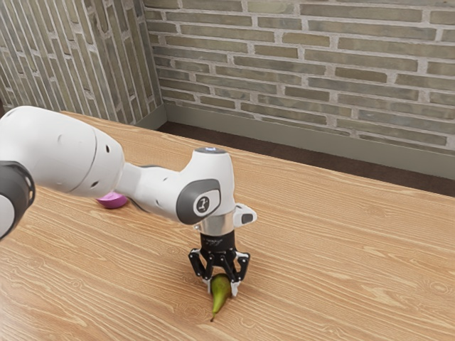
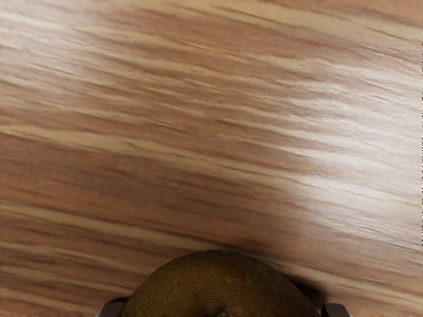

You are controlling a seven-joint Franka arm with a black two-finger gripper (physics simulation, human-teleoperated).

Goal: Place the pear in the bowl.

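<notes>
A pink bowl (image 1: 112,201) sits on the wood table (image 1: 341,270), over toward the exterior view's left. The big white arm (image 1: 60,149) is in front of part of it, so some of the bowl is hidden. I can't see down into the bowl, so I can't tell what is in it. The bowl is well apart from the green pear (image 1: 221,288).

Past the table there is a strip of dark floor (image 1: 284,158). Behind that is a wall (image 1: 284,64) made of long, thin bricks, with a plain gray board (image 1: 249,126) along its bottom. The wall has a corner toward the exterior view's left.

The black gripper (image 1: 222,289) points down at the table. It is clamped on the pear, with one finger on each side of the fat part. The pear is outside the bowl, down low by the table. It is tipped over, and its thin end with the stem pokes out from between the fingers. I can't tell if the pear touches the wood.
</notes>
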